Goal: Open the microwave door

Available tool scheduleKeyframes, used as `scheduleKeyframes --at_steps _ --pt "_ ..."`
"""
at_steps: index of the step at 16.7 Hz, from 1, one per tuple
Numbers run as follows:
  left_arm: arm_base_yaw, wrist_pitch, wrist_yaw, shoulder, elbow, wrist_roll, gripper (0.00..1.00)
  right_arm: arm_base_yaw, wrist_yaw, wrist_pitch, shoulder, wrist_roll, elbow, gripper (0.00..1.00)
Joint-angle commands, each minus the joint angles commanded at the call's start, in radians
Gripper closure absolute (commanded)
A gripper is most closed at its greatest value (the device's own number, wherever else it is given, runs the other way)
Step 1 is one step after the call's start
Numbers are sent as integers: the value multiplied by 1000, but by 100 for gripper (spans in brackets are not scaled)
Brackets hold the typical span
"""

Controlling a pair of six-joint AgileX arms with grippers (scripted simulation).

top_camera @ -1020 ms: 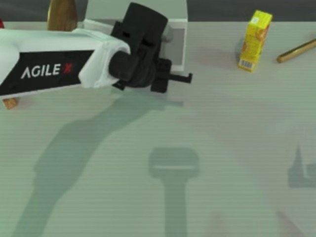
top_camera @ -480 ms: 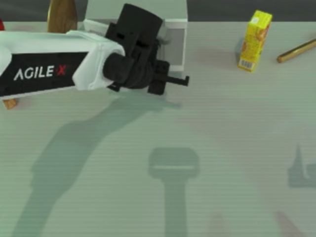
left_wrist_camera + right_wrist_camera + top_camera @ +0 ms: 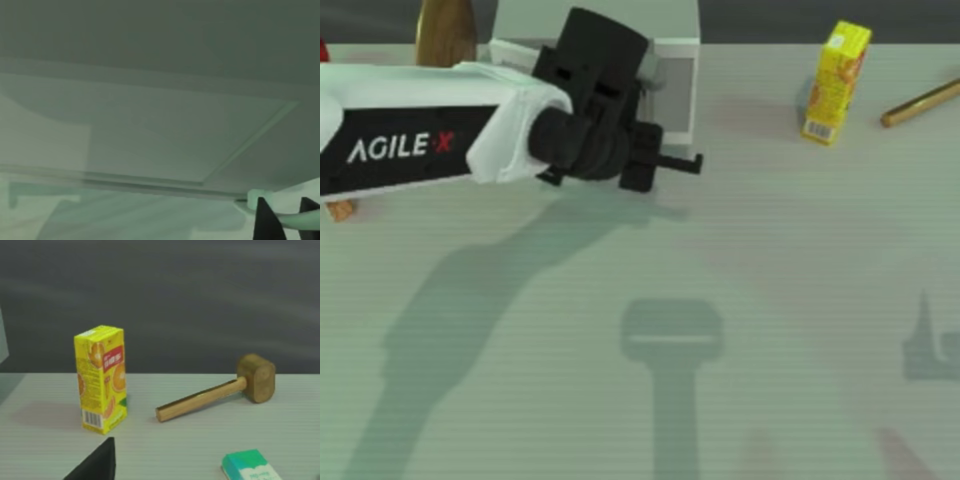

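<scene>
keeping the left end effector [image 3: 692, 160] clenched on the microwave door [image 3: 150, 145], you should swing it outward along the hinge's arc, not straight back.

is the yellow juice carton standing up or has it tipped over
Upright. The yellow juice carton stands on its base on the table, its top end uppermost, with the wooden mallet lying flat beside it, apart from it.

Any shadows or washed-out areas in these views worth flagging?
Top view: the left arm throws a long soft shadow across the table, with other arm-shaped shadows lower down. Left wrist view: the microwave door fills the frame, hazy, greenish and low in contrast. Right wrist view: evenly lit, with a faint shadow beside the juice carton; the backdrop is dark.
</scene>
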Motion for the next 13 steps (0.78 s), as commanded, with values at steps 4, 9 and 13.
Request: scheduleKeyframes --at_steps 4,9,13 --pt "0 0 0 0 0 0 100 0 0 0 0 0 0 0" --pt "0 0 0 0 0 0 100 0 0 0 0 0 0 0" --pt "-7 0 10 0 1 -3 100 0 0 0 0 0 0 0"
